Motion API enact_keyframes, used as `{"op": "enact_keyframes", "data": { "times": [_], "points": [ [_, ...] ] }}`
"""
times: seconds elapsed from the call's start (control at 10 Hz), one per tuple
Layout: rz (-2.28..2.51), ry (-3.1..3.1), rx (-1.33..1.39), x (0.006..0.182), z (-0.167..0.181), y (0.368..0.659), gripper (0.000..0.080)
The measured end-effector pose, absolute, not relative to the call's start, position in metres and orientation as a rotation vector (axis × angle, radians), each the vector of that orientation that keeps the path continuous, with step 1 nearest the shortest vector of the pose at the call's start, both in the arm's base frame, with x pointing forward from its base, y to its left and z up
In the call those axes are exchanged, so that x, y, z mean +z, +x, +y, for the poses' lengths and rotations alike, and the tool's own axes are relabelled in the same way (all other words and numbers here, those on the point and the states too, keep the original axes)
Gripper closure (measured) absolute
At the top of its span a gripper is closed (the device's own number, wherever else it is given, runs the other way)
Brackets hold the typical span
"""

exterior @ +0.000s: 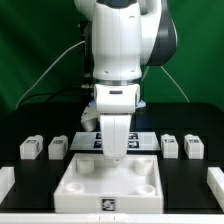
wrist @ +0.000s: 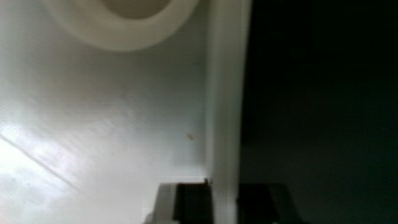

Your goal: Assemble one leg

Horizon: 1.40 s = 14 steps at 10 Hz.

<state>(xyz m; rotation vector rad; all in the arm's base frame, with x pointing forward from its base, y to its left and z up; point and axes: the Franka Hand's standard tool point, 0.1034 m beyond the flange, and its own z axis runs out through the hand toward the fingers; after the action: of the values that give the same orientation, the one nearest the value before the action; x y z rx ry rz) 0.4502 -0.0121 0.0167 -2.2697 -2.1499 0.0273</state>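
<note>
The large white square tray-like piece (exterior: 108, 182) lies at the front middle of the black table. My gripper (exterior: 115, 157) is down at its far rim. In the wrist view the gripper (wrist: 221, 186) has one dark finger (wrist: 182, 203) on each side of the tray's rim wall (wrist: 221, 100), and both touch it. A round hole (wrist: 128, 12) in the tray shows there. Four small white legs with tags stand in a row. Two are on the exterior view's left (exterior: 29, 148) (exterior: 58, 146) and two on its right (exterior: 170, 146) (exterior: 194, 148).
The marker board (exterior: 88, 141) lies behind the tray, partly hidden by my arm. White blocks sit at the table's front corners (exterior: 5, 181) (exterior: 215, 182). A green wall and cables stand behind.
</note>
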Motion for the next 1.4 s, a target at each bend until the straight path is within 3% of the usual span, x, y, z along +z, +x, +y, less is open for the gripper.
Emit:
{"op": "enact_keyframes", "data": {
  "times": [0.7, 1.2, 1.4],
  "points": [
    [-2.164, -2.257, 0.019, 0.019, -0.006, 0.455, 0.0744],
    [-2.144, -2.25, -0.068, 0.02, 0.072, 0.494, 0.0744],
    [-2.126, -2.248, -0.025, 0.017, 0.073, 0.494, 0.0742]
  ]
}}
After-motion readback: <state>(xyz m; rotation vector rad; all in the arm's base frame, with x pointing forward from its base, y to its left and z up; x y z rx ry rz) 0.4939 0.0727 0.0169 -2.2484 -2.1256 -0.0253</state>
